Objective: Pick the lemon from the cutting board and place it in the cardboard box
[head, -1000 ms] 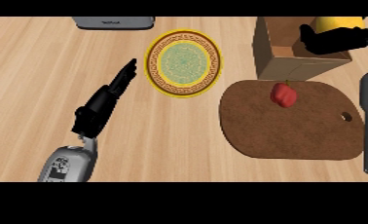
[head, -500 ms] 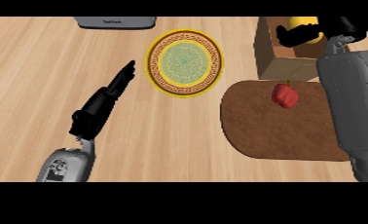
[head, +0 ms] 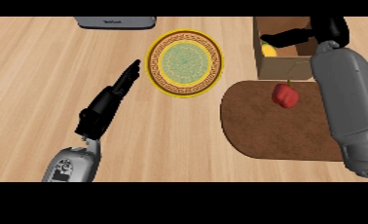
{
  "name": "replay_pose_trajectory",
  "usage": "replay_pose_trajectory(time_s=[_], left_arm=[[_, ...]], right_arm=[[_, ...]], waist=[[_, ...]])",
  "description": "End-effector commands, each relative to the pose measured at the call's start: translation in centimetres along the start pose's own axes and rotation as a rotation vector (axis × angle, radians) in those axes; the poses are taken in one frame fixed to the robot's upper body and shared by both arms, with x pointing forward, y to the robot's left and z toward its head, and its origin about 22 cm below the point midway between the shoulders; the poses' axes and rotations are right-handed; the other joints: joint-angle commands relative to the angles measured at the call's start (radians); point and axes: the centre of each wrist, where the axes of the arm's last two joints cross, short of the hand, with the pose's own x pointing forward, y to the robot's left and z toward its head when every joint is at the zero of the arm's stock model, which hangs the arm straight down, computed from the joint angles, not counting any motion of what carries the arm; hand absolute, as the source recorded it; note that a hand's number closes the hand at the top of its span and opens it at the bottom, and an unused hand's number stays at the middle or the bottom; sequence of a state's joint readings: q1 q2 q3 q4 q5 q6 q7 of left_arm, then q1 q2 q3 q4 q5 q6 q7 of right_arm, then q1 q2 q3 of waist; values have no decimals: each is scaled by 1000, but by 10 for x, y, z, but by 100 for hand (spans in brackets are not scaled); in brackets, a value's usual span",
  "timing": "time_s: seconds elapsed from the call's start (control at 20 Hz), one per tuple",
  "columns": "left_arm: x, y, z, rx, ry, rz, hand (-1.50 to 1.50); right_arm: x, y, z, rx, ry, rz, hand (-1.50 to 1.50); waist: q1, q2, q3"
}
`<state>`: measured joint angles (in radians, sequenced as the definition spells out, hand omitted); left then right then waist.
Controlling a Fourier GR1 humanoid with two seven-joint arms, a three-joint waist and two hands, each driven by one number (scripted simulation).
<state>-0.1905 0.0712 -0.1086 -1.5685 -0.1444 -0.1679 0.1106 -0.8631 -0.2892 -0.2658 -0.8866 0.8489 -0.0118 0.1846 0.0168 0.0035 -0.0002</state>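
The lemon (head: 268, 50) shows as a small yellow patch inside the cardboard box (head: 285, 67) at the upper right, by its left wall. My right hand (head: 316, 32) hovers over the box with its fingers stretched left just above the lemon and not curled round it. The right forearm crosses the brown cutting board (head: 262, 133), which lies below the box. My left hand (head: 108, 103) rests at the left on the counter, fingers straight and pointing up-right, holding nothing.
A red fruit (head: 285, 95) lies on the cutting board's upper part, close to the right forearm. A yellow-rimmed green plate (head: 185, 62) sits left of the box. A grey appliance (head: 116, 22) stands at the counter's back edge.
The right arm has come further over the board. The lemon, held high in the right hand before, is now lower, inside the box, and the fingers have straightened. The left hand has not moved.
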Motion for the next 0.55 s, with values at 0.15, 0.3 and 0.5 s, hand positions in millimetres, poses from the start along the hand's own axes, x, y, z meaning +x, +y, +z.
replay_pose_trajectory(time_s=[0.15, 0.3, 0.5], left_arm=[[4, 9, -10, 21, -10, -11, 0], [-3, 15, 9, 10, -10, -7, 0], [-10, 15, 4, 23, 9, -6, 0]], right_arm=[[-21, -20, -7, -192, -49, -337, -150], [-32, -33, -7, -271, -38, -503, -150], [-72, -58, 4, -315, -67, -660, -150]], waist=[[-6, 5, 2], [2, 0, 2], [-24, -3, 1]])
